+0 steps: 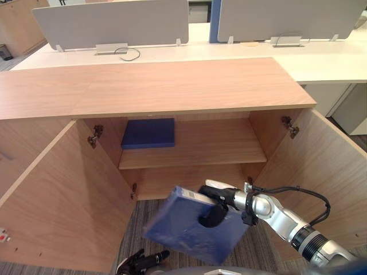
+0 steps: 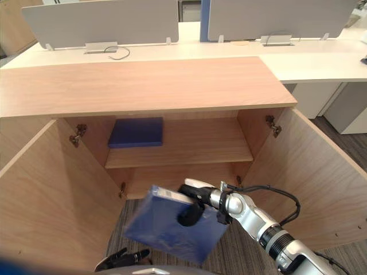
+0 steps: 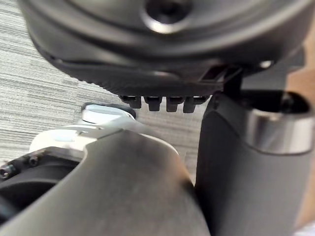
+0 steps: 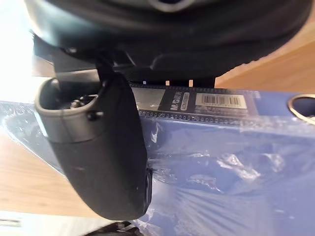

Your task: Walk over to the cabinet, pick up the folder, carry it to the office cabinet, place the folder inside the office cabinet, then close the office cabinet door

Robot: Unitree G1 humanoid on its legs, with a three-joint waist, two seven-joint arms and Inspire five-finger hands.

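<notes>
Right arm stretched forward, right hand (image 1: 223, 198) with thumb and fingers clamped tight; left hand (image 1: 142, 262) low, fingers relaxed.

2 grey screens (image 1: 112, 23) stand on a white desk (image 1: 327, 60) beside a cable (image 1: 131, 55).

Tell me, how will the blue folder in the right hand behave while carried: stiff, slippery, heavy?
Probably stiff: the blue folder looks flat though the right hand pinches it near one edge. Likely slippery, since crinkled shiny film covers it. It hangs tilted, so it may swing or slip free.
</notes>
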